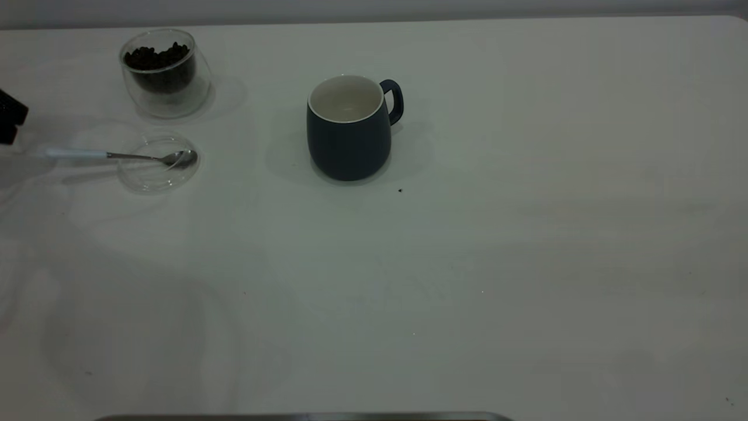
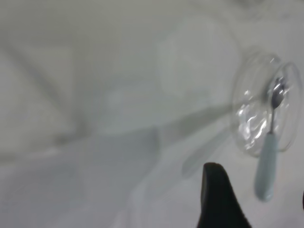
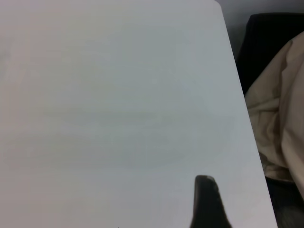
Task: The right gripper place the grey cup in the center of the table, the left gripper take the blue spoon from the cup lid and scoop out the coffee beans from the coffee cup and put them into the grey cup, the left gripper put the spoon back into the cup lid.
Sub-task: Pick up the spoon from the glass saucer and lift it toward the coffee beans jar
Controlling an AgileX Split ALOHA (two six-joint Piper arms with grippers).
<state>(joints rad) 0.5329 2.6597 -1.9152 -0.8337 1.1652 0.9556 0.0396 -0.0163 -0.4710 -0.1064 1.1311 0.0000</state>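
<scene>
The grey cup (image 1: 349, 134) stands upright near the middle of the table (image 1: 467, 263), handle to the right, white inside bare. The coffee cup (image 1: 165, 73) with the coffee beans (image 1: 158, 58) stands at the far left. In front of it the blue spoon (image 1: 117, 155) lies with its bowl on the cup lid (image 1: 158, 164), handle pointing left. My left gripper (image 1: 10, 117) sits at the left edge just beyond the handle. In the left wrist view it (image 2: 259, 204) is open, with the spoon's handle (image 2: 266, 166) and the lid (image 2: 251, 118) ahead. My right gripper (image 3: 256, 204) is open and empty over the table's right edge.
A small dark speck (image 1: 400, 190) lies on the table just in front and to the right of the grey cup. Beige cloth (image 3: 280, 109) and a dark shape lie past the table's edge in the right wrist view.
</scene>
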